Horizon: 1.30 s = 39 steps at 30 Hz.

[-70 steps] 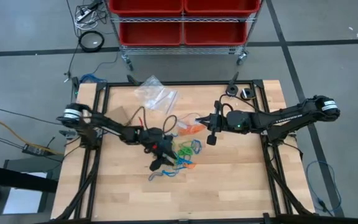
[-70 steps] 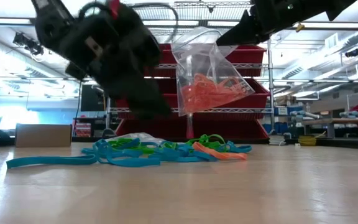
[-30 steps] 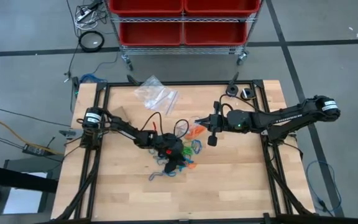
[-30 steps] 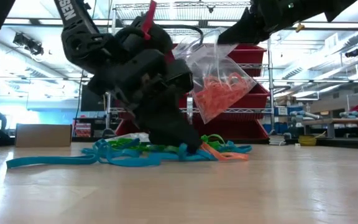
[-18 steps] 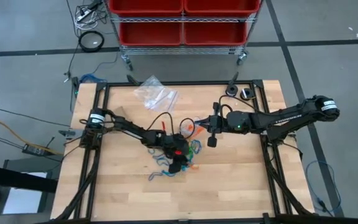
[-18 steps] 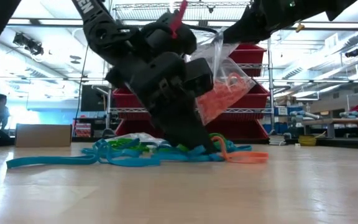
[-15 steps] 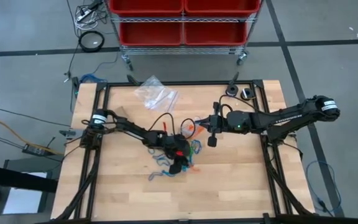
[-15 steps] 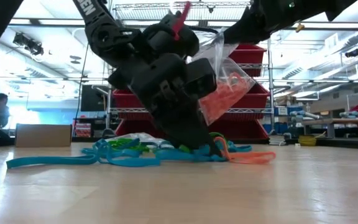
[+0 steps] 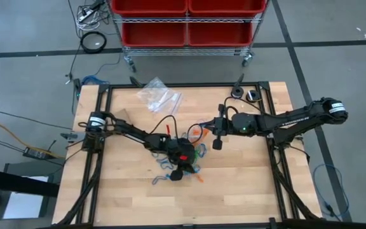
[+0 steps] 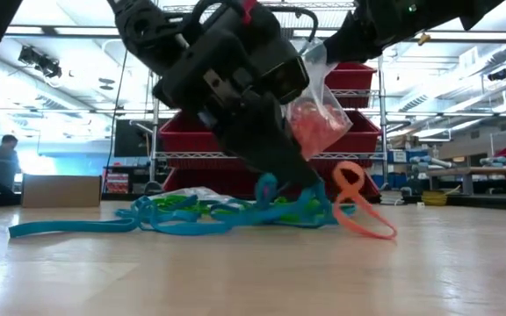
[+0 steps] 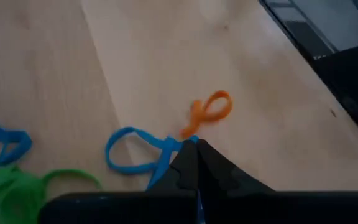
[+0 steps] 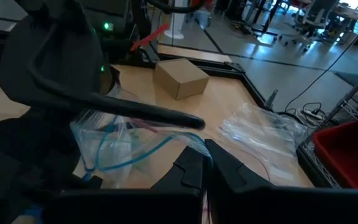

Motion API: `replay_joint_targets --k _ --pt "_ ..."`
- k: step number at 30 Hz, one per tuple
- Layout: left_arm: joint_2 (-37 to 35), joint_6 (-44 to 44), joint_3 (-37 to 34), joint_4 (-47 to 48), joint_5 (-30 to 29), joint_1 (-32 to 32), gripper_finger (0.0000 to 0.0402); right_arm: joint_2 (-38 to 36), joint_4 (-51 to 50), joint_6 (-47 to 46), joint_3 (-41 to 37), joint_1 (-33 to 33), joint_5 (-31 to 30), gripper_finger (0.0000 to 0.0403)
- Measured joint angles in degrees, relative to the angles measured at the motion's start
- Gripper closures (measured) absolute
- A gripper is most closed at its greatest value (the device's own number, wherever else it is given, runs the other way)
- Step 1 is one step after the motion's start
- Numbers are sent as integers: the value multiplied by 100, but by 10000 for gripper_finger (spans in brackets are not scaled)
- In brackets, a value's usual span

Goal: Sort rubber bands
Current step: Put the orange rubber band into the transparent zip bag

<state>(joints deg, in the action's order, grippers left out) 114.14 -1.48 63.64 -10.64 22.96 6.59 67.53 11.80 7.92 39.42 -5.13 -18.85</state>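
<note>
Gripping an orange rubber band (image 11: 209, 111) and a blue rubber band (image 11: 135, 149) together, pinched at closed fingertips: left tool (image 9: 182, 166), low over the middle of the tabletop (image 9: 234, 191). Orange loop twisted into a figure-eight just ahead of the fingertips, hanging from them with its lower end touching the wood in the low view (image 10: 358, 206). Blue loop trailing from the same pinch back toward the pile, part lifted, part lying flat.

Lying directly behind and beside the left tool: the rest of the rubber bands (image 10: 183, 213), a tangled heap of blue and green loops, one long blue strand stretched out flat away from the heap. More green loops (image 11: 17, 190) close beside the fingers in the left wrist view.

Held shut on the top edge of a clear plastic bag (image 10: 314, 110): right tool (image 9: 203, 125), raised above the tabletop a little beyond the left tool, across the pile. Bag hanging down free, with a bunch of orange bands gathered inside it.

Farther off behind the left tool, near the tabletop's back edge: more clear bags (image 9: 159, 97), crumpled and flat. Small cardboard box (image 12: 180, 78) seen past the right tool's fingers. Red bins (image 9: 187, 18) on a wire rack beyond the tabletop. Person (image 10: 3, 162) far back in the room in the low view.
</note>
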Motion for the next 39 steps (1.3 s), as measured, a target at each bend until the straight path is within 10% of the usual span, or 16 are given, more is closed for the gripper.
replay_joint_targets --k 9,23,39 --pt "-102 258 11 1573 -307 -53 384 0 -9 -24 0 0 2 403" --pt "-478 617 -1 1574 -1181 242 238 0 15 -57 0 -15 68 403" --pt "-280 1006 4 293 -445 525 255 0 227 -87 0 -74 107 403"
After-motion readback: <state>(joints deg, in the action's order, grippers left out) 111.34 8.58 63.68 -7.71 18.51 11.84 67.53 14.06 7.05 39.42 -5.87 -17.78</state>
